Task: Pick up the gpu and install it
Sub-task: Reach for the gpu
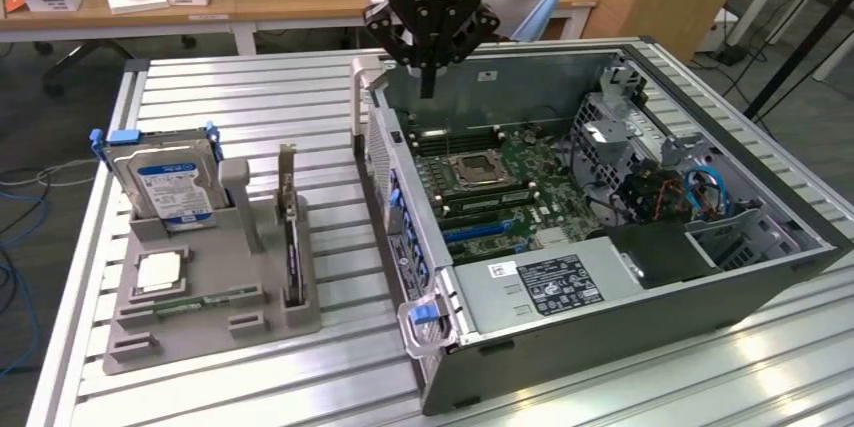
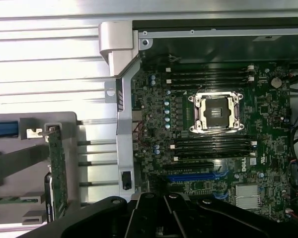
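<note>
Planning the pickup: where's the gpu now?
In the exterior view, the gpu stands on edge in the grey holder, between the hard drive and the computer case.

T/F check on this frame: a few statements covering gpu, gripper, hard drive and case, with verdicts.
1. The gpu stands on edge in the gray holder on the table. True.
2. The gripper holds the gpu. False: the gripper hangs over the computer case, apart from the gpu.
3. The hard drive sits inside the computer case. False: it stands in the gray holder, to the exterior view's left of the gpu.
4. The computer case is open, its motherboard exposed. True.
</note>
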`<action>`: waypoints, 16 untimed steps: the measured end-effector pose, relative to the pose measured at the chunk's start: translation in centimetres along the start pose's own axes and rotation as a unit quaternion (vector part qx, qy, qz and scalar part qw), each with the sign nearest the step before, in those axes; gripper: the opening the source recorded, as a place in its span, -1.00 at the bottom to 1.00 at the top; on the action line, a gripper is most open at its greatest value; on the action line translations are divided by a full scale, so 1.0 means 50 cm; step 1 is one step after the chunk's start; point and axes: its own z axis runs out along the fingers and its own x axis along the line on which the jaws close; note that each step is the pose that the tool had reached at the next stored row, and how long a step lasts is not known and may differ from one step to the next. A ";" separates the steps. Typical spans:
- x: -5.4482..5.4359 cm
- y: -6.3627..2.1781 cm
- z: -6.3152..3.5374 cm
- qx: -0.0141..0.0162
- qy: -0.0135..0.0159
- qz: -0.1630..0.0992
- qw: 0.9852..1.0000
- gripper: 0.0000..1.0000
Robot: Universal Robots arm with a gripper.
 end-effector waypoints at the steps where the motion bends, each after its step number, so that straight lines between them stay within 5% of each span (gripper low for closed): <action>1: 0.001 0.000 0.000 0.000 0.000 0.000 1.000 -0.79; 16: 0.020 -0.002 0.001 0.000 0.000 0.000 1.000 -0.79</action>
